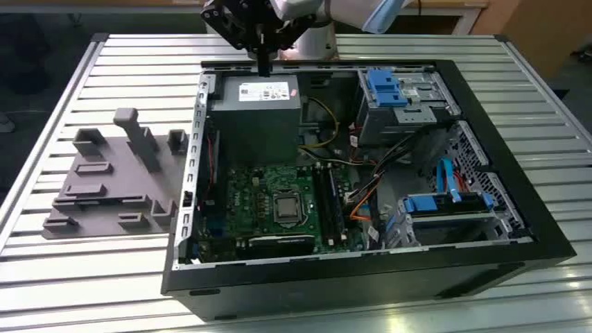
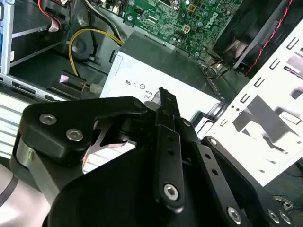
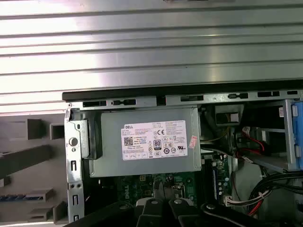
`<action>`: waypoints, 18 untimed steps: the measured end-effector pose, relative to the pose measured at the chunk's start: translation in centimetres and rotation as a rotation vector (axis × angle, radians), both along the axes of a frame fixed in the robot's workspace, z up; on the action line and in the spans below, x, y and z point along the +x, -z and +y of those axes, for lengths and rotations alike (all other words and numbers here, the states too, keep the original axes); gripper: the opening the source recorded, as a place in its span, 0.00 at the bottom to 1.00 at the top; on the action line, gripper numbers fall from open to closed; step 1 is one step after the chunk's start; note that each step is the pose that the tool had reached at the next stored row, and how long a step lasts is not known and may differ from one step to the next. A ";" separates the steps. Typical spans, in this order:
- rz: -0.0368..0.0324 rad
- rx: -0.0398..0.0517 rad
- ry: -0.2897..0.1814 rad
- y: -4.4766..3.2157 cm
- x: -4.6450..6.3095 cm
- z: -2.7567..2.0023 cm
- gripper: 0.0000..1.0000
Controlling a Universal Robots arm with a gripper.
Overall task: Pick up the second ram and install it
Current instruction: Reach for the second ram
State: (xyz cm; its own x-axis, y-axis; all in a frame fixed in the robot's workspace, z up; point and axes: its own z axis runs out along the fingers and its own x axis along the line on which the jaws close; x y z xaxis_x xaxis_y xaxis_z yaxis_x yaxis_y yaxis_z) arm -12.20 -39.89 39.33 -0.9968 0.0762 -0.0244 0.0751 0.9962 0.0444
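Hand pressed together, empty, hovering over PSU at case's 12 o'clock in the exterior view; ram sits in tray at 9 o'clock, so pick looks unstarted and calls for spreading the hand first.

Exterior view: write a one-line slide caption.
Gripper hovers over the power supply inside the open computer case, grey tray on the exterior view's left.
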 end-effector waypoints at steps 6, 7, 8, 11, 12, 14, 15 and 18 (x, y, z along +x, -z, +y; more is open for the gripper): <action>0.0001 0.0000 0.000 0.15 -1.3 0.00 0.11; 0.0000 0.0000 0.000 0.15 -1.3 0.00 0.11; 0.0001 0.0000 0.000 0.16 -1.4 0.00 0.11; 0.0000 0.0000 0.000 0.16 -1.6 0.00 0.11; 0.0001 0.0000 0.000 0.16 -1.6 0.00 0.11; 0.0001 0.0000 0.000 0.16 -1.8 0.00 0.11; 0.0001 0.0000 0.000 0.16 -1.8 0.00 0.11; 0.0001 0.0000 0.000 0.17 -2.0 0.00 0.11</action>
State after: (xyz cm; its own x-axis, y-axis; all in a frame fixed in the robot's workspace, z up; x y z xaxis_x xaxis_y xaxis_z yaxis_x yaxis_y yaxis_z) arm -14.22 -39.89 39.16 -0.9968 0.0762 -0.0244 0.0751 0.9962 0.0443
